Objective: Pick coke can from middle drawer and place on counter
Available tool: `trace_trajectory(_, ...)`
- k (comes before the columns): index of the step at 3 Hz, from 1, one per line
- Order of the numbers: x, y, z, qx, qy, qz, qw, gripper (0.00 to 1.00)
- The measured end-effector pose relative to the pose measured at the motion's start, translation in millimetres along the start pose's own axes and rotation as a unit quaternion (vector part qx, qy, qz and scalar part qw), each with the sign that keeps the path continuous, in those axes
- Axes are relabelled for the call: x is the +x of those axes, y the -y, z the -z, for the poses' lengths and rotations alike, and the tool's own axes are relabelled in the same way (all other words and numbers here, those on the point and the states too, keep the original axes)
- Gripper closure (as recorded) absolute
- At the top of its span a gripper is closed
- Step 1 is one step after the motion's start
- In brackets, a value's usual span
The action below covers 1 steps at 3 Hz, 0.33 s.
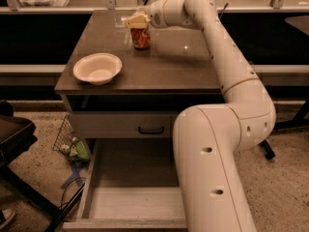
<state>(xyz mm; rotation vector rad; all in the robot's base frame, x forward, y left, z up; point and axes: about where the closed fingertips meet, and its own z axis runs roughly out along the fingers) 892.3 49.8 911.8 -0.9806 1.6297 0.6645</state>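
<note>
The coke can (141, 38) stands upright on the counter (164, 66), near its back middle. My gripper (136, 21) reaches in from the right at the end of the white arm (231, 66) and sits over the can's top, wide open. The middle drawer (130, 204) is pulled out below the cabinet front, and the part of its pale floor that shows holds nothing. My arm's lower segment hides the drawer's right part.
A white bowl (97, 67) sits on the counter's front left. A closed drawer front with a black handle (151, 129) is above the open drawer. A wire basket with green rubbish (72, 146) lies on the floor to the left, beside a dark chair (14, 139).
</note>
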Motion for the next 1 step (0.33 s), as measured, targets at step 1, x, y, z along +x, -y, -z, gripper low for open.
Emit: trace_trajectory(1,0.7,-1.2,-2.3,-0.002,0.0,0.0,1.0,0.0)
